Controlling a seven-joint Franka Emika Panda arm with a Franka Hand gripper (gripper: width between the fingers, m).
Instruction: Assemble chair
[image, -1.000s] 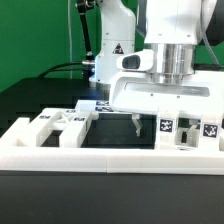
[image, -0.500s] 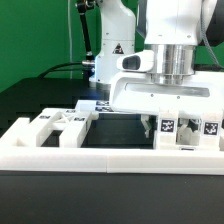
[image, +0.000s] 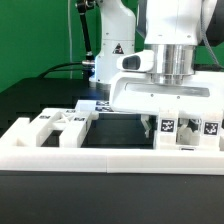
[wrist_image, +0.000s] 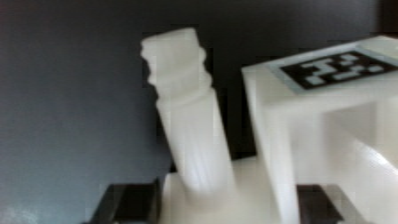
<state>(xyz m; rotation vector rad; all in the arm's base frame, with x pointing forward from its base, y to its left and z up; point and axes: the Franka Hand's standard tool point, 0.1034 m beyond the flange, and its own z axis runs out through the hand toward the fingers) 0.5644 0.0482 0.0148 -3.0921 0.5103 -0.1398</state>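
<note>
My gripper (image: 152, 126) hangs low behind the white barrier wall (image: 110, 157), at the right edge of a group of tagged white chair pieces (image: 188, 130). In the wrist view a slim ridged white leg (wrist_image: 187, 110) stands between the dark fingers (wrist_image: 135, 205), and my gripper (wrist_image: 228, 206) is shut on the tagged white block beside it. A white block with a square tag (wrist_image: 331, 72) stands right against the leg. In the exterior view the leg is hidden behind the fingers. More notched chair pieces (image: 60, 124) lie at the exterior view's left.
The long low barrier wall runs across the front of the black table (image: 115, 138). The robot's base (image: 112, 45) stands at the back, with a green wall behind it. Chair pieces crowd the left side of my gripper.
The fingers have closed from wide open onto the tagged white block. Since half a second ago only the fingers have moved.
</note>
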